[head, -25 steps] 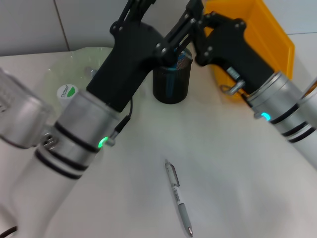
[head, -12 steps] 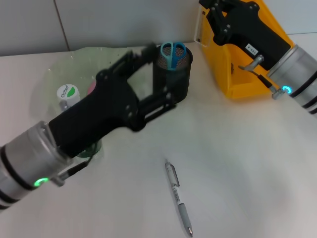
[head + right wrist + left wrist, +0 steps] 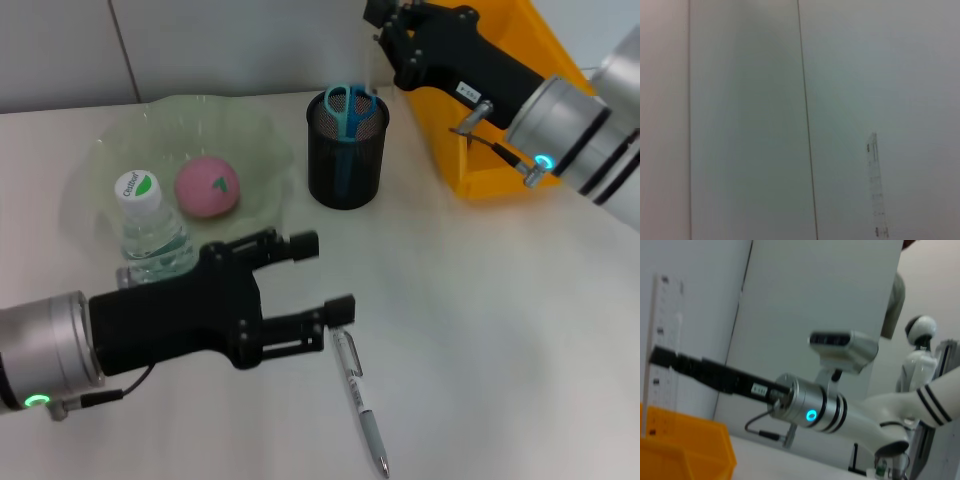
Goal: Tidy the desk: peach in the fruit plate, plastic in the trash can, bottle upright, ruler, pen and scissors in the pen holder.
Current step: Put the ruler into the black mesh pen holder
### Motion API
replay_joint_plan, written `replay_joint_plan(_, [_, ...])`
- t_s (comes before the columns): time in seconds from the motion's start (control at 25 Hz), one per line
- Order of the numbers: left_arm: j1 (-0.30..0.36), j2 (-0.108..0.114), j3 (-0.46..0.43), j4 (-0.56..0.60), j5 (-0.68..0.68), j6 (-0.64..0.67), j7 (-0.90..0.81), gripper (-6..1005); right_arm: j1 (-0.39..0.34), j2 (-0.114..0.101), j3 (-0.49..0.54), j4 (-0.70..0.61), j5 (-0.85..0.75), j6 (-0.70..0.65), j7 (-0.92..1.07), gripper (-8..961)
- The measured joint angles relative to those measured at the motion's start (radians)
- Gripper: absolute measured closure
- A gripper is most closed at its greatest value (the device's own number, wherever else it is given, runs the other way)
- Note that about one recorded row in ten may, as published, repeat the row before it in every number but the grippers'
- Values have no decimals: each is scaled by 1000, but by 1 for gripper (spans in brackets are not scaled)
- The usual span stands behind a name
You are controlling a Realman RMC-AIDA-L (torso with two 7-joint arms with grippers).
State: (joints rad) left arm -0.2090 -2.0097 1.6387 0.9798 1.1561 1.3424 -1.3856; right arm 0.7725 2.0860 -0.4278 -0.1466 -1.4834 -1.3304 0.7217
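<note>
Your left gripper (image 3: 318, 277) hangs released over the pen (image 3: 360, 398); your right gripper (image 3: 381, 22), at one o'clock, grasps the ruler (image 3: 662, 345).

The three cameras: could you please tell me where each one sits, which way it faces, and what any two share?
Head view: on the robot's head, looking down at the desk; both arms show, open left claw near the pen, right claw holding the ruler upright above the holder.
Left wrist view: faces across to the right arm and ruler over the yellow bin.
Right wrist view: faces the wall; only the ruler shows.
Shared: the ruler, in all three.
</note>
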Motion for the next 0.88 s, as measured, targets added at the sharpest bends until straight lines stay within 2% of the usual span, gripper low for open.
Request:
replay_joint_plan(0.04, [0, 0, 0, 0, 0, 0, 0, 193, 14, 2, 0, 6, 0, 34, -9, 943])
replay_joint_plan(0.08, [-5, -11, -30, -2, 65, 7, -33, 193, 14, 2, 0, 6, 0, 34, -9, 941])
replay_joint_plan(0.24, [-19, -32, -92, -3, 196, 28, -108, 193, 44, 3, -1, 43, -1, 102, -69, 934])
replay_joint_plan(0.48, [-23, -35, -136, -7, 235, 47, -125, 193, 64, 3, -3, 63, -1, 164, -76, 923])
replay_joint_plan(0.56, [-23, -36, -181, -24, 246, 68, -127, 193, 68, 3, -4, 68, -1, 186, -78, 920])
replay_joint_plan(0.72, [-23, -37, -195, -29, 249, 76, -128, 193, 71, 4, -4, 78, 0, 224, -93, 913])
replay_joint_plan(0.76, [-24, -39, -225, -34, 252, 92, -129, 193, 72, 4, -3, 81, 1, 231, -98, 911])
replay_joint_plan(0.88, [-24, -39, -232, -35, 253, 97, -130, 193, 74, 5, -4, 85, 3, 246, -103, 906])
